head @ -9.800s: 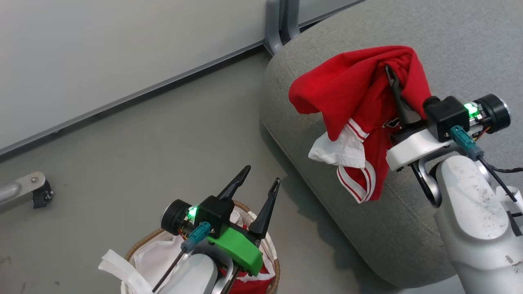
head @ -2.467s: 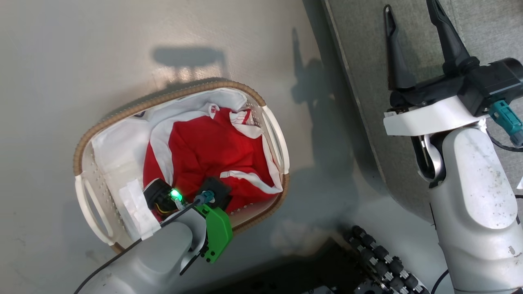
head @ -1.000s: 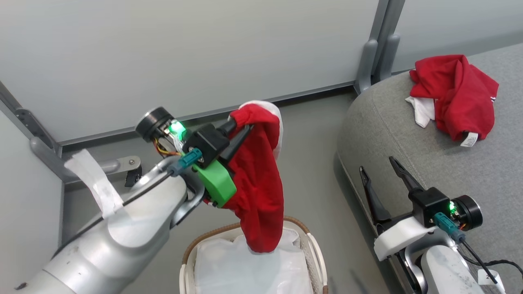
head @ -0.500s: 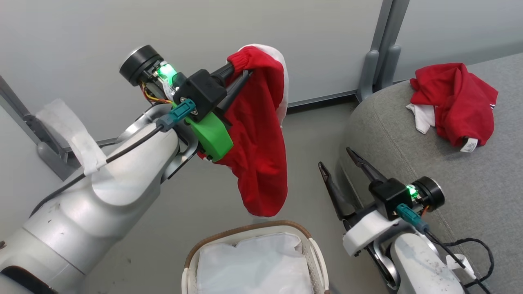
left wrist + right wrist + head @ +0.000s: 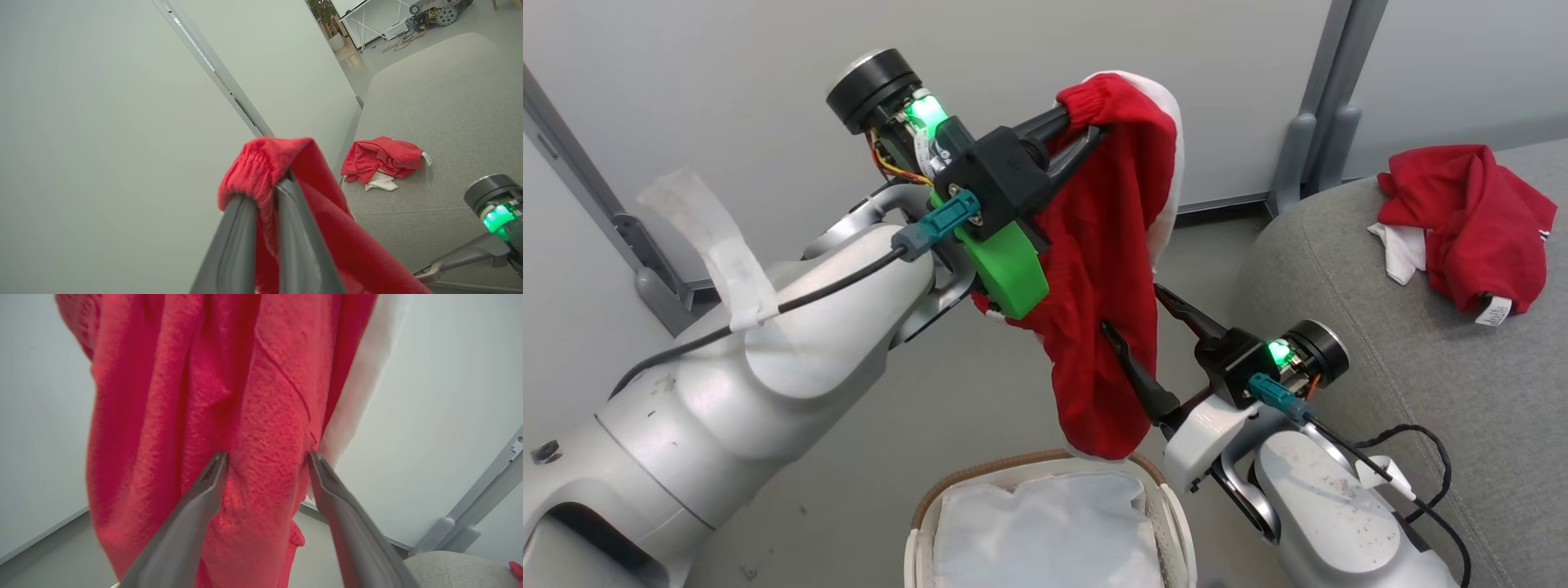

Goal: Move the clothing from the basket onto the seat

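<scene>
A red garment (image 5: 1107,269) is held high at centre frame above the basket (image 5: 1021,468), pinched tight in the left gripper (image 5: 1082,131) — the right gripper (image 5: 1131,309) is spread apart around its lower folds — and a carry rightward onto the seat (image 5: 1339,269) is judged to be needed next.

The left gripper (image 5: 265,192) rises from the bottom centre, its two fingers pinched together on the gathered hem of a red garment (image 5: 261,163) that drapes toward the lower right. Right of centre, a second red garment (image 5: 382,157) with a white patch lies crumpled on the grey seat (image 5: 449,102). A pale wall panel (image 5: 102,143) covers the left.
</scene>
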Available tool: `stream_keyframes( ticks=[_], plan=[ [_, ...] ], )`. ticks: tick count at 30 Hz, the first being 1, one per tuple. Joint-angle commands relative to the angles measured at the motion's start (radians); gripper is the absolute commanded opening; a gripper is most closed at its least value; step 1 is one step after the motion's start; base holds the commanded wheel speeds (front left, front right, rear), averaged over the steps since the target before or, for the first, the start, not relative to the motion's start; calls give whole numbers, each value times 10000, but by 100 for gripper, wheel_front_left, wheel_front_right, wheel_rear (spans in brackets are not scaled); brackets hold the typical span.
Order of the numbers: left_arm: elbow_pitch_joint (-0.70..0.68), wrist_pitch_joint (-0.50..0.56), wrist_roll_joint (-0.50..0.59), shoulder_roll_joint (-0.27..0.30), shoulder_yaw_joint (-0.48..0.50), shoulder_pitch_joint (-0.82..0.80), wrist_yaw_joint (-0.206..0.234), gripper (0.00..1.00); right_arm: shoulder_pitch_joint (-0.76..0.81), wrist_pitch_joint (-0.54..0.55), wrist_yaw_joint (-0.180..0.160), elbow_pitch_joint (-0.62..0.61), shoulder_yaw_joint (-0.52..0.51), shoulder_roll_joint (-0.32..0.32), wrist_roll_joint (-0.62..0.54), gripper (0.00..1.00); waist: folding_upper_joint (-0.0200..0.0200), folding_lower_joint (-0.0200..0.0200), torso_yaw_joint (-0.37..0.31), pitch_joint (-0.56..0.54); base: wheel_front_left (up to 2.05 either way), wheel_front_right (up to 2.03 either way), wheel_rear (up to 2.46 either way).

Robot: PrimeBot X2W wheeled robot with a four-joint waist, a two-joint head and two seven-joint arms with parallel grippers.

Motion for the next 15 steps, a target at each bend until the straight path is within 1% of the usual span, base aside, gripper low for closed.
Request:
stream_keyframes(
  ticks=[1,7,8,9,10,11,12,15],
  plan=[
    [-123,-7,-91,-31,-60,-213,-23,0,-183,-19,-11,147,55,-38,100,100,0,0,151,-80,0,0,0],
    [-555,-7,-323,-74,-384,-303,-22,0,-619,-19,-11,682,179,-37,420,100,0,0,416,-178,0,0,0],
    [-616,-7,-385,-59,-418,-285,-17,0,-694,-19,-11,773,225,-37,494,93,0,0,449,-188,0,0,0],
    [-665,-7,-451,-41,-457,-262,-14,0,-753,-19,-11,837,259,-37,544,45,0,0,476,-196,0,0,0],
    [-710,-7,-513,-11,-488,-219,-14,0,-827,-19,-11,893,321,-37,578,31,0,0,505,-203,0,0,0],
    [-725,-7,-569,15,-497,-170,-14,0,-880,-19,-12,920,369,-37,600,4,0,0,526,-208,0,0,0],
    [-711,-7,-623,51,-492,-88,-14,0,-927,-19,-11,943,407,-37,636,0,0,0,546,-215,0,0,0],
    [-660,-7,-783,110,-388,196,50,0,-996,-19,-11,907,448,-40,702,0,0,0,569,-229,0,0,0]
  ],
)
